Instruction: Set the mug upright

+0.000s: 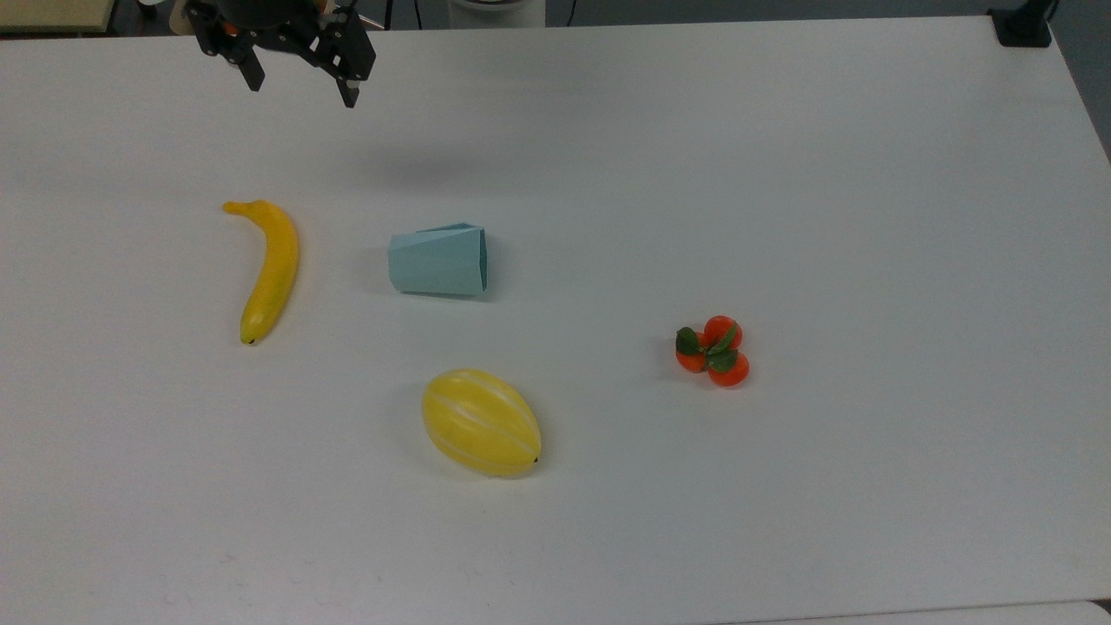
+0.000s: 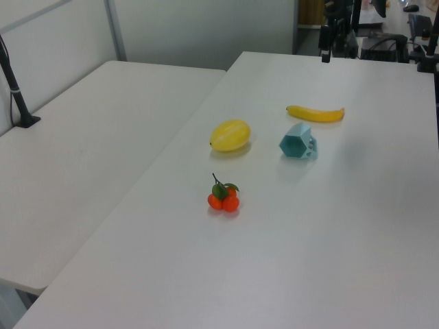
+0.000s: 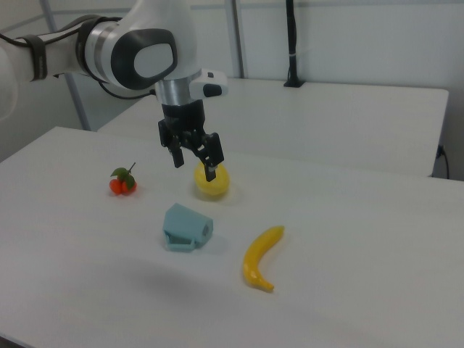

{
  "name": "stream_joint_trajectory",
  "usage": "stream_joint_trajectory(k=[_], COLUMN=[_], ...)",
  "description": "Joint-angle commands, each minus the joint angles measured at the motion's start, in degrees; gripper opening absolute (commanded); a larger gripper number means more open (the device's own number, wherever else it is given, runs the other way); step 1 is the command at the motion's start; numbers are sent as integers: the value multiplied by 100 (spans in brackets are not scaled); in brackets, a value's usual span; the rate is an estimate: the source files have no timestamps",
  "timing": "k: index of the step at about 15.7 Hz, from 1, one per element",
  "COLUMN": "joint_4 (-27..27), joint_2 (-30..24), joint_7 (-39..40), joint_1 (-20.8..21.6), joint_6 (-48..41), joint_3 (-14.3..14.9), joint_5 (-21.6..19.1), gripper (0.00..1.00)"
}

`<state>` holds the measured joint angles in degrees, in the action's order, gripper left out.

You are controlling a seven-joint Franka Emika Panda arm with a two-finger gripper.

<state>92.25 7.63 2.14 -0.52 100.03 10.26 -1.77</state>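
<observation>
The mug (image 1: 438,259) is a pale blue-teal faceted cup lying on its side on the white table (image 1: 781,174). In the top view its wide mouth points right and its narrow base points left. It also appears as the mug (image 2: 297,142) and the mug (image 3: 186,227). My gripper (image 1: 302,91) hangs open above the table at the top view's upper left, well away from the mug and holding nothing. In the right view the gripper (image 3: 193,167) hovers above and behind the mug.
A banana (image 1: 269,269) lies left of the mug in the top view. A yellow melon (image 1: 480,423) sits below it, and a cluster of small orange fruits (image 1: 713,351) lies to the right. A black post base (image 1: 1024,26) stands at the far right corner.
</observation>
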Motion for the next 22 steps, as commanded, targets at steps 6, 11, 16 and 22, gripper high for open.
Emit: stream_joint_trajectory(k=[6, 11, 16, 22], joint_4=[-41, -41, 20, 293], joint_2=[423, 818, 1275, 1680], joint_7=[-107, -344, -1082, -1909], joint_1=[720, 659, 729, 1081], joint_6=[34, 78, 104, 578], joint_3=[-33, -771, -1079, -1079], joint_5=[255, 1212, 1889, 2654], gripper=[100, 100, 100, 88])
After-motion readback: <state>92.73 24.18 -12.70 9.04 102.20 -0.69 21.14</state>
